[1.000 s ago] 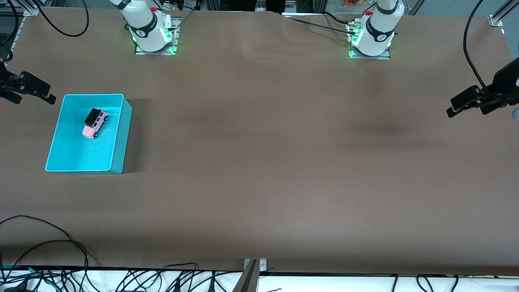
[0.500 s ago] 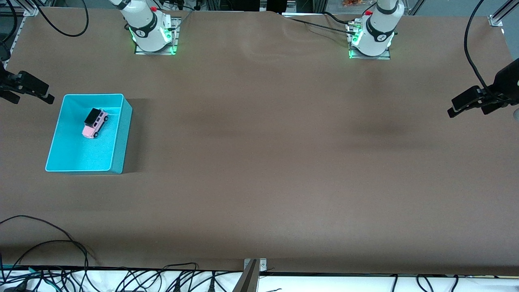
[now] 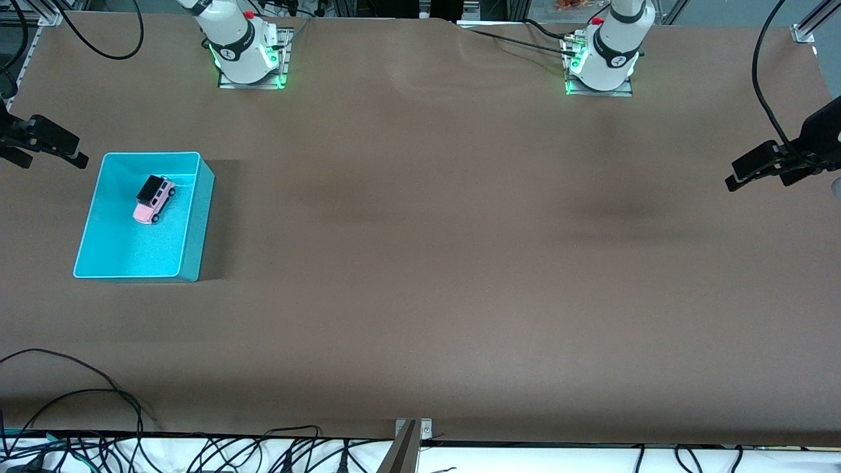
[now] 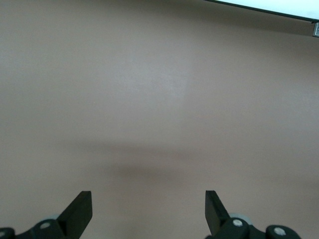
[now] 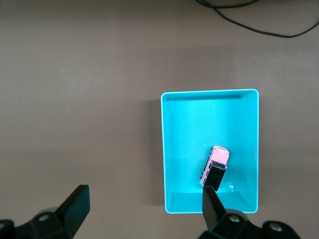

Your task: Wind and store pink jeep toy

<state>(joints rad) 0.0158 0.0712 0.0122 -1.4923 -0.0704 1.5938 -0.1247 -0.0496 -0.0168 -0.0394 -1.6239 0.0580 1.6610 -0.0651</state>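
Right now my right gripper (image 5: 142, 209) hangs with its jaws spread wide and nothing between them, high over the table's edge at my right arm's end, just off the bin's corner that lies farthest from the front camera. From its wrist camera I look straight down on the bin (image 5: 172, 149), with one dark fingertip (image 5: 212, 199) overlapping the bin's wall in that view (overlapping only, since the gripper is well above it). My left gripper (image 4: 148, 211) is likewise wide open and empty, held over bare table (image 4: 159, 89) at my left arm's end; its camera sees mostly the brown surface and a faint shadow, with a bright white strip past the table's edge.

Out from there: the cyan bin (image 3: 197, 217) sits on the table toward my right arm's end, upright, its open top facing up. The jeep (image 3: 155, 199) lies inside it, on its wheels on the bin floor, in the part of the bin farther from the front camera, set at a slant to the walls with its black roof end pointing toward my bases. It is close to the bin's wall on that side; whether it touches, I cannot tell. Neither gripper touches the jeep (image 5: 215, 167) or the bin.

Cables (image 3: 79, 394) trail along the table edge nearest the front camera.
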